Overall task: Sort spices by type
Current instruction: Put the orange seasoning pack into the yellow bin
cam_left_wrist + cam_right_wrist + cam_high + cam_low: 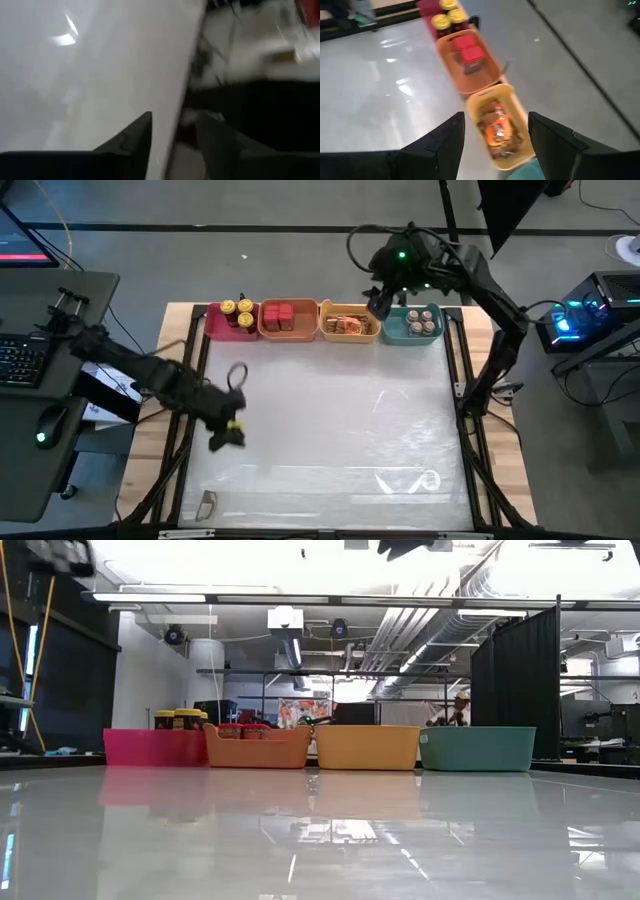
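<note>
Both arms raised — right gripper (pixel 381 304) fingers apart over foil packets (pixel 497 131), left gripper (pixel 226 436) low

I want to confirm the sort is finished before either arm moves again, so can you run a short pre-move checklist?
1. Yellow-lidded jars all in the pink bin: ok.
2. Red boxes in the orange bin: ok.
3. Foil packets in the yellow bin: not all, one still on the table at the front left.
4. Grey-brown-lidded jars in the teal bin: ok.
5. Right end effector open and empty, above the yellow bin: ok.
6. Left end effector empty, over the table's left edge: ok, open with nothing between its fingers.
</note>
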